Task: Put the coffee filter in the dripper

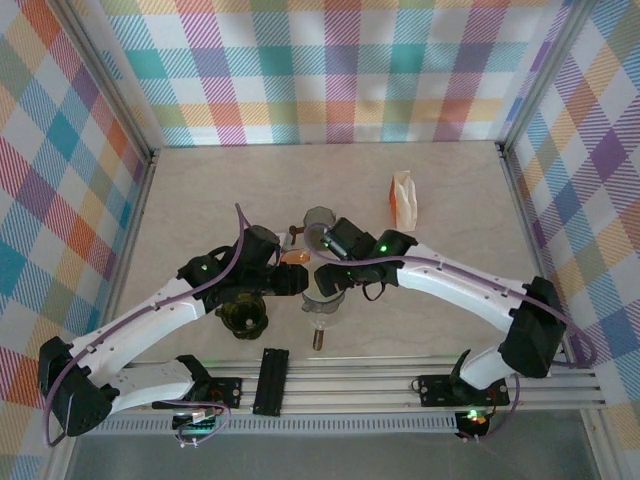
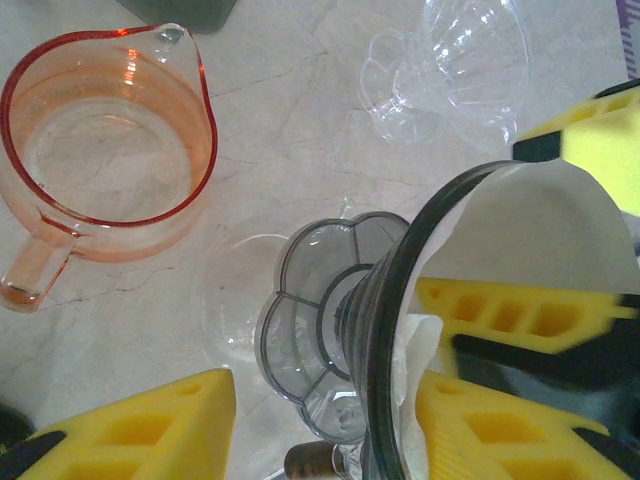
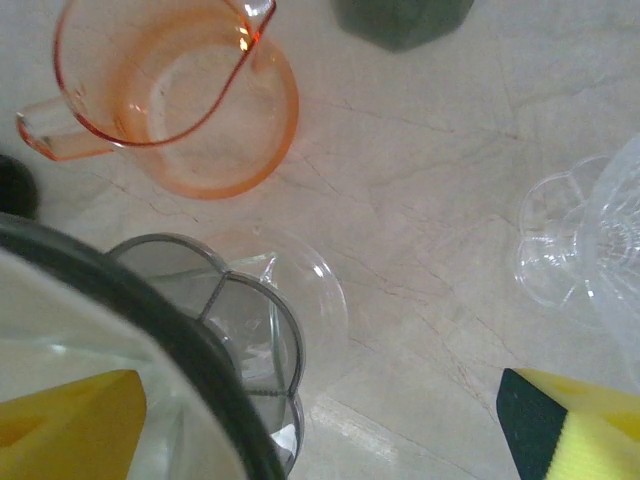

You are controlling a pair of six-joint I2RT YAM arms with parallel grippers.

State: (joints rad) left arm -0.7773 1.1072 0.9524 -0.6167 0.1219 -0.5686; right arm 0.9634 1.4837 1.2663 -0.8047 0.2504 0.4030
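**Coffee filter [image 2: 520, 230] inside the upright grey dripper [image 2: 320, 340]**

Left gripper [image 2: 325, 400]: jaws half closed, pinching the grey dripper by its rim. The dripper is upright above the table [image 2: 300, 130], with the white paper lining its cone.

Right gripper [image 3: 320, 400]: jaws spread wide, gripping nothing; one finger [image 2: 520, 318] reaches into the cone against the paper.

Left arm [image 1: 150, 320] and right arm [image 1: 450, 285] both stretch forward and bend inward, wrists meeting mid-table.

Count: three drippers (one grey, one clear, one dark green dripper), one filter, one orange pitcher [image 2: 110, 130], one packet [image 1: 403, 200].
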